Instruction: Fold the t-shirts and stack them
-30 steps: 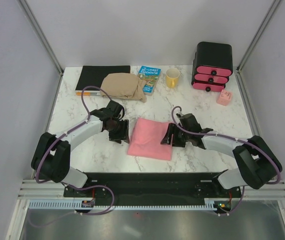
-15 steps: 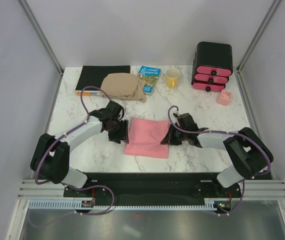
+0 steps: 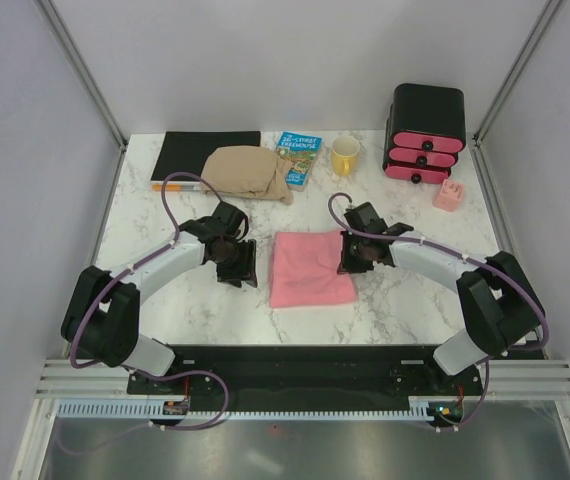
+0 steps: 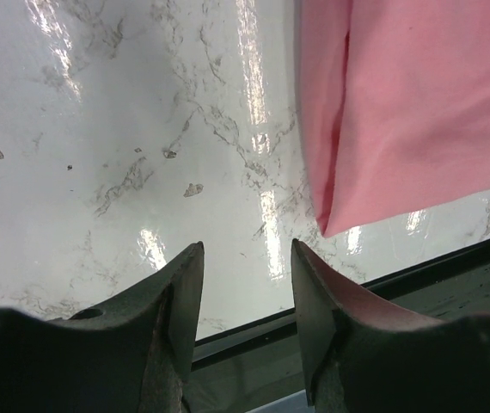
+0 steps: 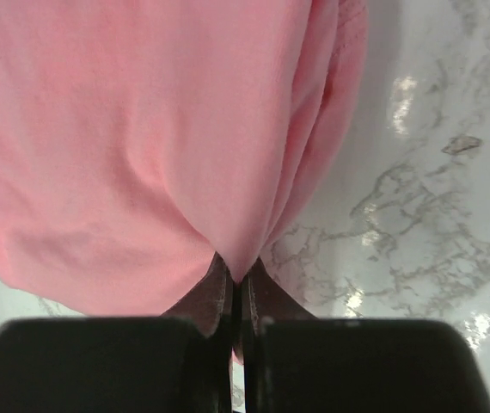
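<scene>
A salmon-pink t-shirt (image 3: 308, 268) lies folded in a rough square on the marble table (image 3: 405, 300) between the arms. My right gripper (image 3: 349, 256) is shut on its right edge; in the right wrist view the cloth (image 5: 142, 129) bunches into the closed fingertips of that gripper (image 5: 238, 277). My left gripper (image 3: 248, 268) stands open just left of the shirt, nothing between its fingers (image 4: 185, 284), with the shirt's corner (image 4: 417, 103) off to the right of the gripper (image 4: 245, 251). A tan folded t-shirt (image 3: 248, 172) lies at the back.
A black notebook (image 3: 208, 155) and a blue book (image 3: 297, 158) flank the tan shirt. A yellow mug (image 3: 345, 156), a black box with pink drawers (image 3: 426, 133) and a small pink object (image 3: 449, 195) stand at the back right.
My right gripper shut on the pink shirt's right edge and drew it toward the back, so the shirt turned squarer and shifted slightly right. The left arm barely moved.
</scene>
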